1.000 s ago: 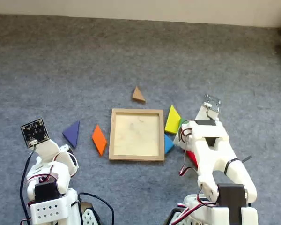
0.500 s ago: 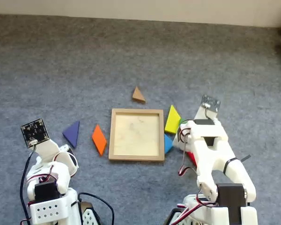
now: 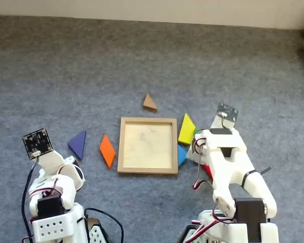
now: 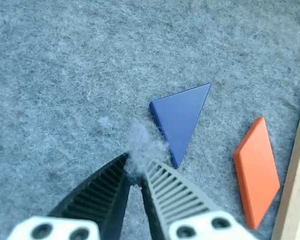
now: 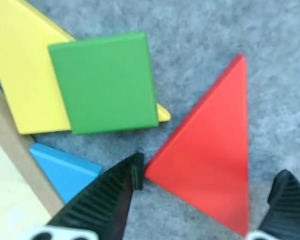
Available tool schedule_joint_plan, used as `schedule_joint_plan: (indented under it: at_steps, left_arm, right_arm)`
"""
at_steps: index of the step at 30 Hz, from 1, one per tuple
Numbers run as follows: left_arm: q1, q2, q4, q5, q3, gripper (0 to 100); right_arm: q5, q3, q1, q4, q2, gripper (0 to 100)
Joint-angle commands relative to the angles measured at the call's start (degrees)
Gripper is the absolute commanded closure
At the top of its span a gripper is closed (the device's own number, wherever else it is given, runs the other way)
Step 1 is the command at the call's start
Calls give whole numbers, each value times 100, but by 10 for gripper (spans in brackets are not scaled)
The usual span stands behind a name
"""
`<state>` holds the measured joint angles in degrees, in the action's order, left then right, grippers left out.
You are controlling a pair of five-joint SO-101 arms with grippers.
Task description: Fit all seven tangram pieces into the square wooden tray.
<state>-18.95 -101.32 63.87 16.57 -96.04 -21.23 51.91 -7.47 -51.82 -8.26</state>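
The square wooden tray (image 3: 147,145) lies empty in the middle of the grey carpet. A brown triangle (image 3: 150,103) sits just beyond it. On its left lie an orange parallelogram (image 3: 107,150) and a dark blue triangle (image 3: 78,144). On its right a green square (image 5: 104,82) rests partly on a yellow triangle (image 5: 25,75), with a light blue piece (image 5: 65,167) and a red triangle (image 5: 210,150) beside them. My right gripper (image 5: 210,180) is open, its fingers on either side of the red triangle. My left gripper (image 4: 136,175) is shut and empty, just short of the dark blue triangle (image 4: 181,120).
The tray's rim (image 5: 20,165) runs close beside the light blue and yellow pieces. In the left wrist view the orange parallelogram (image 4: 256,170) lies between the blue triangle and the tray's edge (image 4: 292,200). A pale strip borders the carpet at the far side.
The right arm's wrist has shifted slightly over the pieces right of the tray. The left arm and all pieces have stayed where they were.
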Motion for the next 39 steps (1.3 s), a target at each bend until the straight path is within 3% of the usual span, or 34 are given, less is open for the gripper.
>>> schedule_joint_plan:
  at_steps: [1,9,16,24,30,39]
  left_arm:
    - [-75,-136,-44,44,-119,994]
    - [-75,-136,-44,44,-119,994]
    - [-75,-136,-44,44,-119,994]
    - [-75,-136,-44,44,-119,994]
    - [-75,-136,-44,44,-119,994]
    - [-75,-136,-44,44,-119,994]
  right_arm:
    - [79,66,-180,-189,163,615]
    - [79,101,-171,-198,127,625]
    - [79,66,-171,-198,119,800]
    - [149,66,-171,-233,-22,806]
    - [1116,251,-75,-233,-1481,807]
    - [1767,1279,-22,-224,-3890,807]
